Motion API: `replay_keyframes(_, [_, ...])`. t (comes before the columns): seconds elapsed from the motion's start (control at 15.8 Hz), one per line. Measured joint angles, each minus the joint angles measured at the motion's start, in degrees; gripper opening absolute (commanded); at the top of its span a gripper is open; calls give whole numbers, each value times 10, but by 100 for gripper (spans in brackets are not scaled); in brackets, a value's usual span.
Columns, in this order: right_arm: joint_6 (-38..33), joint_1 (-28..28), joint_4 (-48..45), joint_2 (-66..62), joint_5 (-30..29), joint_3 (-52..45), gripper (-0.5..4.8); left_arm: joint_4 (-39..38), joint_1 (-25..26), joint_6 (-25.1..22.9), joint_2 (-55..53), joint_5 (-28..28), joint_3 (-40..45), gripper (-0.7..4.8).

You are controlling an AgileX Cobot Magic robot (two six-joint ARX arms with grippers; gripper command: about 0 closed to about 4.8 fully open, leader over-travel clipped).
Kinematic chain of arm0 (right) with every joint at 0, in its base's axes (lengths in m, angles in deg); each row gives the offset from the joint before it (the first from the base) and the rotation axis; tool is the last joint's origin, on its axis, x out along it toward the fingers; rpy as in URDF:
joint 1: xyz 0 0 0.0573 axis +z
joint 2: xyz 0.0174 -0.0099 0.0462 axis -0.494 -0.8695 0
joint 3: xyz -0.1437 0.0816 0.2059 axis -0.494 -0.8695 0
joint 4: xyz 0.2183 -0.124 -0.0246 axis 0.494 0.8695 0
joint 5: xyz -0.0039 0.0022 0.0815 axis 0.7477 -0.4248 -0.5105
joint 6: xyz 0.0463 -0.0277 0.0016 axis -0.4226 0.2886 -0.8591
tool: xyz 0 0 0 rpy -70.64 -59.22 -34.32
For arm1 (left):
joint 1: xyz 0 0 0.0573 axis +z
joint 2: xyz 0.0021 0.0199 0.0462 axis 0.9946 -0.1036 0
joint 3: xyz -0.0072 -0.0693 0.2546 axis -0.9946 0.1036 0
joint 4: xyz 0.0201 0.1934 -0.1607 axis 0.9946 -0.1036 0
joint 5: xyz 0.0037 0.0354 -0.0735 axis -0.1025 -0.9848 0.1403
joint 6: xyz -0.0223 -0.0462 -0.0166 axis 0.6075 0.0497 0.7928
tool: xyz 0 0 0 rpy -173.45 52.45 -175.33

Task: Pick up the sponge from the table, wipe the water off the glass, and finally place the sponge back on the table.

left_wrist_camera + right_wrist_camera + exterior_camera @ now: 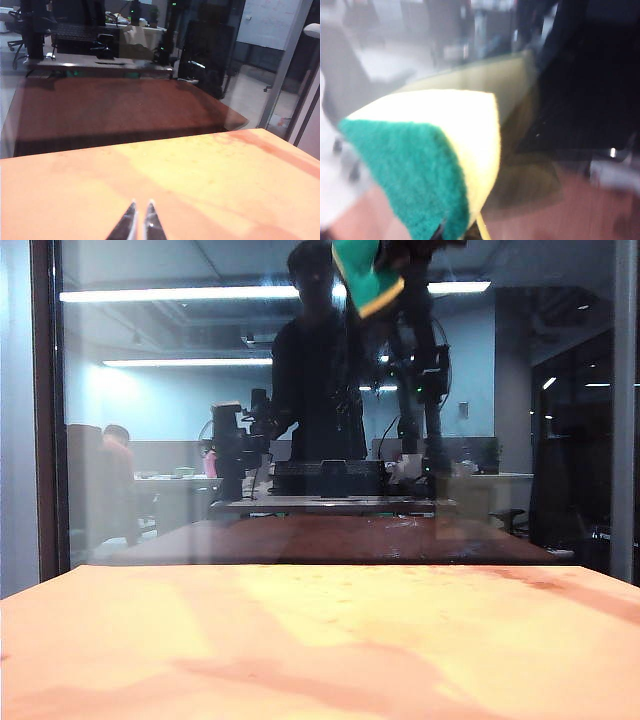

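Exterior view: right gripper (400, 255) grips sponge (362, 278), left gripper (139, 212) closed

Rough green scouring face on soft cream foam sponge (435, 165), smooth matt table (320, 650), glossy reflective glass (180, 420)

A long ceiling light strip (180, 294) glows across a dim bluish office, with a shorter strip (185, 362) lower and further back. A standing figure in dark clothes (315, 390) fills the middle, its face too dark to make out. At the left a seated person in a red top (118, 455) sits beside a pale desk (175, 485). A dark keyboard (82, 32) lies along the near edge of a grey desk (100, 65). A small potted plant (154, 12) stands near that desk's far edge. A whiteboard (272, 22) hangs on the right, and an office chair (508, 520) stands below it.
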Motion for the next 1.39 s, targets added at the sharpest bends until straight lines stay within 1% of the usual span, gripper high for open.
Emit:
replay_keyframes(0.19, [0, 0, -11, 11, 0, 3, -9, 0, 0, 0, 0, 0, 0, 24])
replay_keyframes(0.44, [0, -1, 14, 41, 10, 2, -9, 0, 0, 0, 0, 0, 0, 24])
replay_keyframes(0.51, [7, -9, 17, 62, 14, 2, -9, 0, 0, 0, 0, 0, 0, 24])
replay_keyframes(0.82, [18, -66, 118, 89, 17, -3, -9, 0, 0, 0, 0, 0, 0, 24])
replay_keyframes(1.08, [17, -103, 126, 139, 16, -3, -9, 0, 0, 0, 0, 0, 0, 24])
replay_keyframes(1.14, [15, -123, 124, 178, 14, -50, -9, 0, 0, 0, 0, 0, 0, 24])
replay_keyframes(1.27, [15, -138, 116, 234, 10, -146, -9, 0, 0, 0, 0, 0, 0, 24])
replay_keyframes(1.39, [23, -151, 83, 299, 1, -253, -9, 0, 0, 0, 0, 0, 0, 24])
